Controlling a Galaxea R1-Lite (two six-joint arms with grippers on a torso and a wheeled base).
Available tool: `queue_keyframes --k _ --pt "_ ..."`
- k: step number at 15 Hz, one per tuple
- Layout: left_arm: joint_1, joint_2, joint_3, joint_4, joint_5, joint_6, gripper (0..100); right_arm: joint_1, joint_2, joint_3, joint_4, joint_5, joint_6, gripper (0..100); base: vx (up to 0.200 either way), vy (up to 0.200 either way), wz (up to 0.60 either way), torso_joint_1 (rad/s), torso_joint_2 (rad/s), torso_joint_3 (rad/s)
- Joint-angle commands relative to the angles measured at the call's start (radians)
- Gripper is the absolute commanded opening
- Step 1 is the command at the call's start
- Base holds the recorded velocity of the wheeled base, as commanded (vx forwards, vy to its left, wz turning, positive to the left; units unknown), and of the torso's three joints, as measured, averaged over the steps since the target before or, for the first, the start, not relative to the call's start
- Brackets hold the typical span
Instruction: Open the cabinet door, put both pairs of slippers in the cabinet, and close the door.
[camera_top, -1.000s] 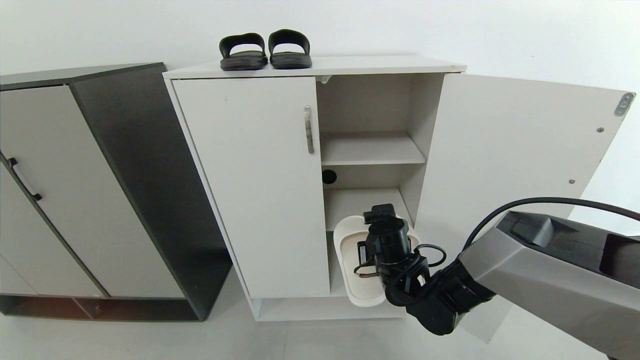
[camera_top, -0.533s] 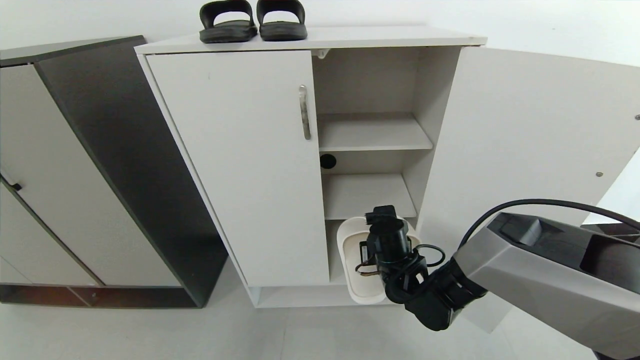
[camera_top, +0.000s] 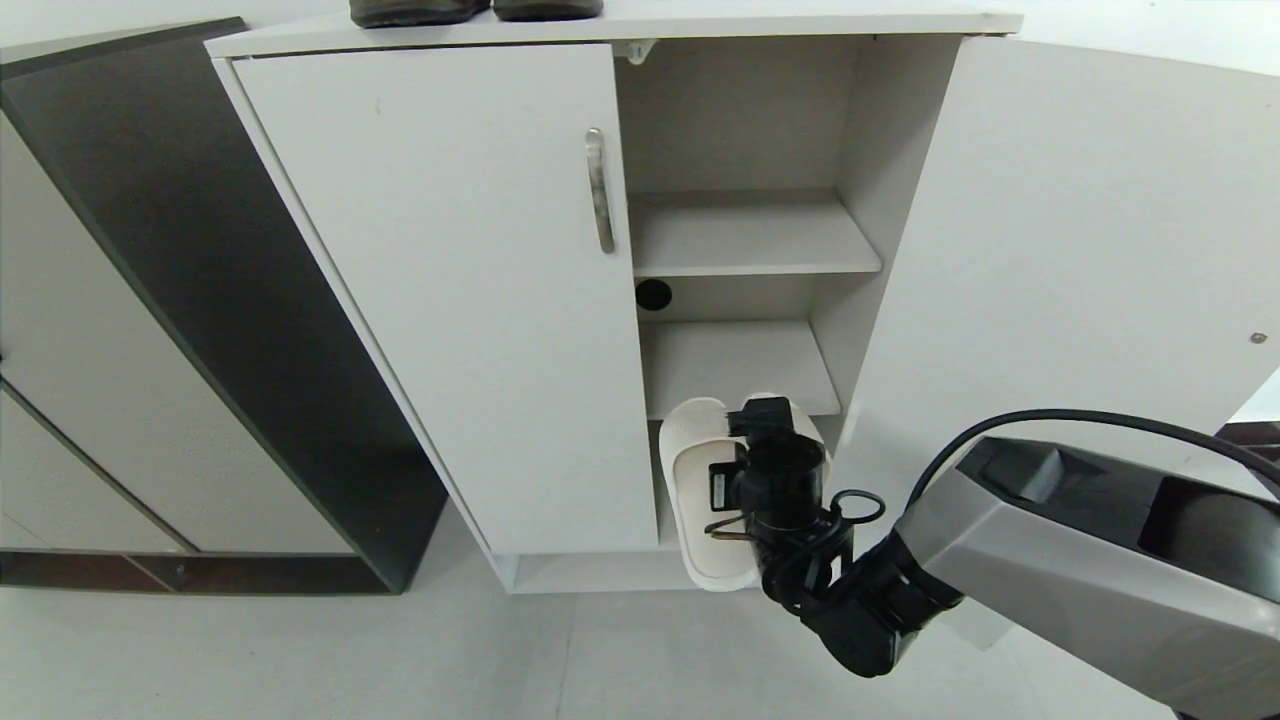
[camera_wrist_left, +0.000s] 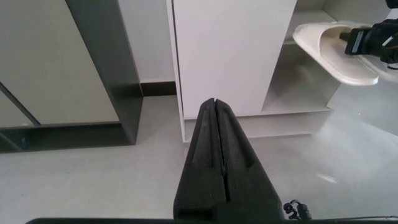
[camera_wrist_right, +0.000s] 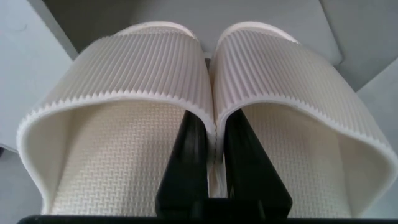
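Slippage is the main risk: right gripper pinches only the touching inner walls of the white slippers, half inside the bottom bay of the cabinet; toes could catch the shelf above. Left gripper is closed, empty. Black slippers sit on top.

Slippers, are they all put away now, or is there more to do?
Done: the right door of the cabinet stands open. In hand: the right claw is shut on the white slippers, pinching the pair together at the front of the bottom compartment, sticking partly out. Left: let go of them, fetch the black slippers from the cabinet top, put them inside, and close the door.
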Motion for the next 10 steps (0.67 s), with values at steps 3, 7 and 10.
queue_keyframes --k 3,7,10 --pt "0.000 0.002 0.000 -0.002 0.002 -0.002 0 -0.005 0.013 0.015 -0.033 -0.003 -0.015 0 0.000 0.000 0.00 0.000 0.00 0.000" --pt "0.000 0.002 0.000 0.000 0.002 -0.002 0 -0.022 0.025 0.014 -0.032 -0.009 -0.015 0 0.000 0.000 0.00 0.000 0.00 0.000" --pt "0.000 0.002 0.000 -0.002 0.002 -0.002 0 -0.031 0.029 0.014 -0.032 -0.008 -0.015 0 0.000 0.000 0.00 0.000 0.00 0.000"
